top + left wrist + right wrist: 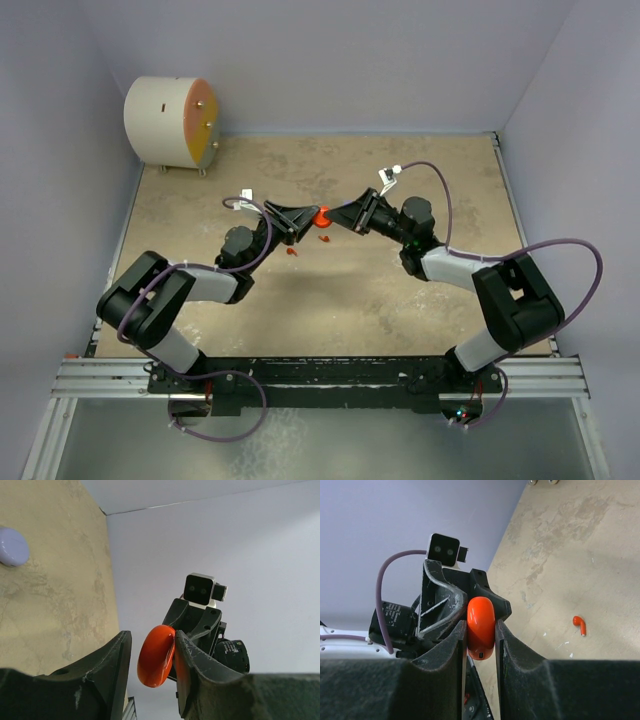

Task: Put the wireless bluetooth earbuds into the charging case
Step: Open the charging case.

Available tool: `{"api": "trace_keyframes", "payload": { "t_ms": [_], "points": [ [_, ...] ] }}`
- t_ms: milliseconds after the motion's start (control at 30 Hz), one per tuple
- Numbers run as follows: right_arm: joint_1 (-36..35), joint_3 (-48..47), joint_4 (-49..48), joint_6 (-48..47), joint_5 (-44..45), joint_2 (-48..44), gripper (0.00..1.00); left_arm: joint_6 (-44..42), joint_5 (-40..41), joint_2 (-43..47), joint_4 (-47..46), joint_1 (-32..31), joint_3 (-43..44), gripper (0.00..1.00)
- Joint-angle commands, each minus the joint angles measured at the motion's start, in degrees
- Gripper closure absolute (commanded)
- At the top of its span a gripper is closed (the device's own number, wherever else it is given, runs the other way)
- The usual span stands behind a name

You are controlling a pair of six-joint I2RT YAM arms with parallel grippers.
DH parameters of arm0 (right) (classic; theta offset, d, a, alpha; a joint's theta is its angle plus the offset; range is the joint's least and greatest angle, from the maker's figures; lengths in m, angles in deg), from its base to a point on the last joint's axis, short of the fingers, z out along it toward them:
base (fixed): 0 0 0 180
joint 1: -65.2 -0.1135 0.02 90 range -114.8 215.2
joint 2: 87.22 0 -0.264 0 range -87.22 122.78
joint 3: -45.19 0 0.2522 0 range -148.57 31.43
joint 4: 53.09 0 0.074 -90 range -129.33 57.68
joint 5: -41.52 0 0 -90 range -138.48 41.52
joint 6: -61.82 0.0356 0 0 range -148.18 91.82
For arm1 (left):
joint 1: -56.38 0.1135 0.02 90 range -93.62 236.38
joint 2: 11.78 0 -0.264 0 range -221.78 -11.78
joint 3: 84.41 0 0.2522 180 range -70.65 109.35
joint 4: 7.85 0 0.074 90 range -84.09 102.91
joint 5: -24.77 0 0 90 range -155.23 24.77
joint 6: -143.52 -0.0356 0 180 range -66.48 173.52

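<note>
The red charging case (321, 214) is held up in the air between the two arms, above the middle of the bench (400, 310). The right pincer (480, 626) is closed tight on it, both fingers pressing on its flat faces. The left pincer (151, 641) stands around the same case from the other side. It is partly open: one finger touches the case, and a narrow gap shows between the case and the other finger.

In the top view, one red earbud (325, 238) lies on the bench just on the near side of the case, and another red earbud (291, 253) lies a little more to the left, near the left arm. Both are outside the case. Only the right wrist view shows the stemmed shape of an earbud clearly; from above they are only small red spots.

The left wrist view shows a lavender case (11, 546), which lies flat on the bench well apart from the pincers.

Only the top view shows a white drum (170, 122) with a tan end in the far left corner. The dark marks on it are too small to read.
</note>
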Motion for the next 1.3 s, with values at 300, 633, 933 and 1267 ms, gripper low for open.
{"api": "trace_keyframes", "payload": {
  "t_ms": [300, 633, 933, 1267],
  "points": [
    [0.9, 1.0, -7.9, 3.5, -2.5, 1.9, 0.89, -1.2, 0.1, 2.8, -4.5, -0.3, 0.7, 0.63],
    [1.2, 2.7, -14.8, 8.7, -3.4, 4.0, 0.91, -1.0, 0.6, 2.8, -5.0, -0.5, 0.4, 0.64],
    [1.3, 4.4, -21.7, 14.3, -2.8, 5.6, 0.94, -1.3, 1.0, 3.0, -4.2, -0.9, 0.9, 0.64],
    [1.3, 5.6, -25.8, 18.7, 0.1, 6.6, 0.97, -1.7, 1.6, 3.4, -2.6, -1.5, 1.6, 0.64]
  ]
}}
